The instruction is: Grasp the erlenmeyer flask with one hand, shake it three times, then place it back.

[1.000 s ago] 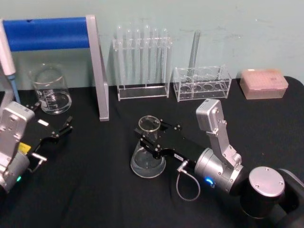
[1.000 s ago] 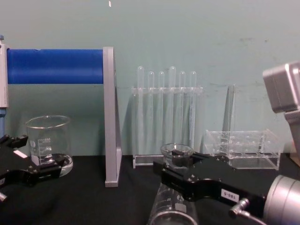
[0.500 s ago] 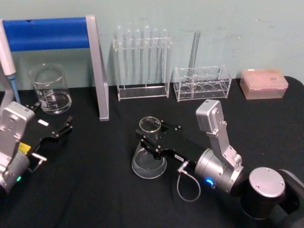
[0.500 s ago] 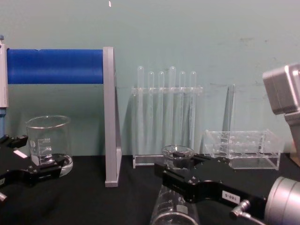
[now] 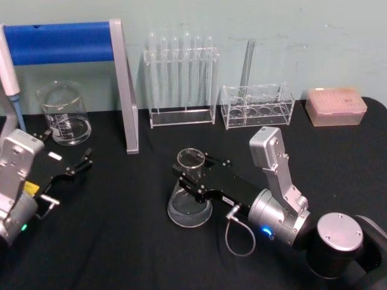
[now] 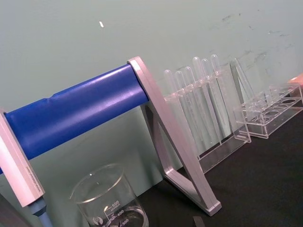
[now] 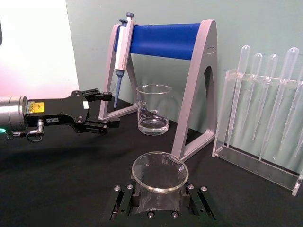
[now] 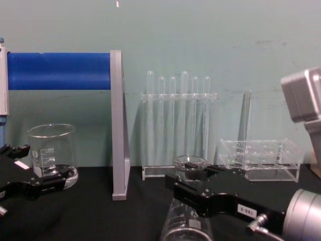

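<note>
The erlenmeyer flask (image 5: 189,196), clear glass with a wide round base, stands upright with its base on the black table near the middle. My right gripper (image 5: 195,171) is shut on its narrow neck just under the flared rim, one black finger on each side. The right wrist view looks down on the flask (image 7: 159,188) held between those fingers. From the chest, the flask (image 8: 186,226) sits low in the picture under the black right gripper (image 8: 193,182). My left gripper (image 5: 66,147) rests open and empty at the table's left, in front of a beaker.
A clear beaker (image 5: 63,115) stands at the back left beside a grey stand with a blue bar (image 5: 124,90) holding a pipette (image 5: 11,78). A test tube rack (image 5: 181,78), a second clear rack (image 5: 257,106) and a pink box (image 5: 335,106) line the back.
The right gripper and the flask have shifted only very slightly. The left arm has not moved.
</note>
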Controlling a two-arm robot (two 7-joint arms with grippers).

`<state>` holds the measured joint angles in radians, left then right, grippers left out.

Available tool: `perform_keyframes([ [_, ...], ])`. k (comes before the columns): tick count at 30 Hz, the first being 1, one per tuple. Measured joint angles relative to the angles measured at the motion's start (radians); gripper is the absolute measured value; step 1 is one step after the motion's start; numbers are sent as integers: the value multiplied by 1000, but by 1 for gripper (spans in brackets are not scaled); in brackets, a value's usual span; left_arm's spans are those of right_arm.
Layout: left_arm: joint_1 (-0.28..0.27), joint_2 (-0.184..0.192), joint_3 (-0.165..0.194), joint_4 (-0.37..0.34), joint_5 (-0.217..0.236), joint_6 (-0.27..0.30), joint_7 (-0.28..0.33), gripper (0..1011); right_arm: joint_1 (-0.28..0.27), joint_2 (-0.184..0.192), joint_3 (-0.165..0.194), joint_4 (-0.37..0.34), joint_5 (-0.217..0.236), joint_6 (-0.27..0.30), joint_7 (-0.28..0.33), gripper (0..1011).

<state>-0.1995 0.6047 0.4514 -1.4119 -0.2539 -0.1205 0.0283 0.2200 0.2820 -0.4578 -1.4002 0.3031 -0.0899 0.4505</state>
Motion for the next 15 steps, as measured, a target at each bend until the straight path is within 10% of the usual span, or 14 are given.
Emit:
perform_keyframes([
  [15, 0, 0, 0, 0, 0, 0, 0, 1001, 0, 0, 0, 0, 1, -1, 1, 846],
])
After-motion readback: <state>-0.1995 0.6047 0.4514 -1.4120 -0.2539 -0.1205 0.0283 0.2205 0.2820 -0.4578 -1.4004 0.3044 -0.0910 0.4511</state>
